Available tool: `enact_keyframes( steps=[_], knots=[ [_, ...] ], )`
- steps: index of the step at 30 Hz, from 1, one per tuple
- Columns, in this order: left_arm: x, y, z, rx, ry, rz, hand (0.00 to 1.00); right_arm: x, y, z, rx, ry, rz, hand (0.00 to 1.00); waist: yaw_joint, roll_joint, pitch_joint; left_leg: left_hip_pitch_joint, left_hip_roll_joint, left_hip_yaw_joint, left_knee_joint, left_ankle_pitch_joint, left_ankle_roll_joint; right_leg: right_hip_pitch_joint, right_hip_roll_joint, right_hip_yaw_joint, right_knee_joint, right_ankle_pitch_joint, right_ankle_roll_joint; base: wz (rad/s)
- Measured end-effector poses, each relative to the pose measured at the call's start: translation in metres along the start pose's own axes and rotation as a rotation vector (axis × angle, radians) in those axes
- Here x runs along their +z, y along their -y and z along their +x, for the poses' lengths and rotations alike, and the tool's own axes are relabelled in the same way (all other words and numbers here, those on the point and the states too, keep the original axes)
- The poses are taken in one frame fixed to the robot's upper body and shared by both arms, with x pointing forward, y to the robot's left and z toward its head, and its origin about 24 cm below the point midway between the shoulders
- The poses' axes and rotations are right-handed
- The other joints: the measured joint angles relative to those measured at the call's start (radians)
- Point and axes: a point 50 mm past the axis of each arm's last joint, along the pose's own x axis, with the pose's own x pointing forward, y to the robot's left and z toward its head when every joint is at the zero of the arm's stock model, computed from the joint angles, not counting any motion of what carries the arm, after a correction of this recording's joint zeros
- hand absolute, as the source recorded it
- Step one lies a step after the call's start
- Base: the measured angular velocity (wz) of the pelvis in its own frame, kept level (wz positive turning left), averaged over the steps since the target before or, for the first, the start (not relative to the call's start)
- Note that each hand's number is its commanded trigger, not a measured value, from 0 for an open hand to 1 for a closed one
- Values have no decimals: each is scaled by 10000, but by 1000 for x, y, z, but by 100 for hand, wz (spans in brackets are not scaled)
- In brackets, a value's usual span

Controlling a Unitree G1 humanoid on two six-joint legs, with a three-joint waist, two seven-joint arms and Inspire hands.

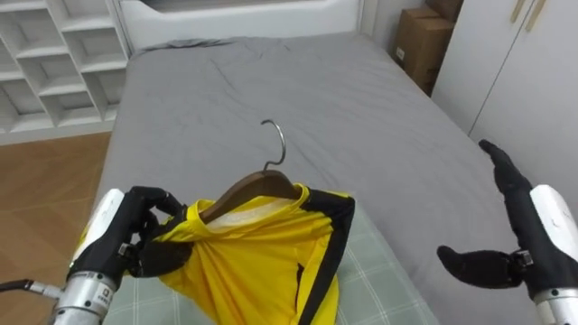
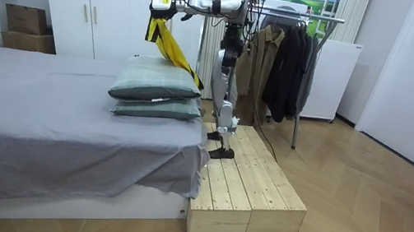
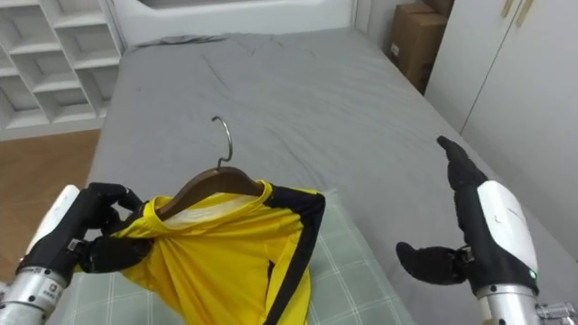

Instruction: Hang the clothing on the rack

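left eye view: yellow jersey with black trim point(image 1: 262, 262) on a brown wooden hanger point(image 1: 248, 190); your left hand point(image 1: 135, 239) curled round its near shoulder, hanger's long axis running rightward from that hand. right hand point(image 1: 528, 230) spread wide, empty, well apart. room view: metal clothes rail point(image 2: 322, 18) behind the robot; expect a turn. right eye view: steel hook point(image 3: 221, 135) upright.
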Motion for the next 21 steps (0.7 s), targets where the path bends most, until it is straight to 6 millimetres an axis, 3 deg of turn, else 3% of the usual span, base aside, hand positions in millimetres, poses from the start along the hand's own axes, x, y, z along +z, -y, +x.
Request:
enact_keyframes(
  steps=[7, 13, 16, 21],
  knots=[
    [6, -1, 0, -108, 291, 730, 100, 15, 2, 17, 564, 685, 478, 0, -31, -14, -9, -119, 28, -68, 50, 1, -1, -30, -17, -269, -2, -3, 3, 4],
    [9, -1, 1, -135, 420, 773, 100, 16, -1, 17, 1132, 726, 799, 0, -48, -46, -25, -142, 19, -97, 49, 1, -1, -33, -35, -323, 3, -2, 3, 2],
    [19, -4, 1, -26, 848, 797, 100, 18, -4, 19, 1492, 851, 805, 0, -21, -137, -78, -146, 15, -103, 51, 1, -1, -37, -36, -325, 6, -3, 1, 0],
    [32, -7, 0, 91, 1538, 823, 100, 27, -1, 21, 1639, 1261, 786, 0, -17, -169, -84, -110, 10, -110, 59, 1, -1, 1, -39, -325, 6, -1, -2, 0]
  ],
)
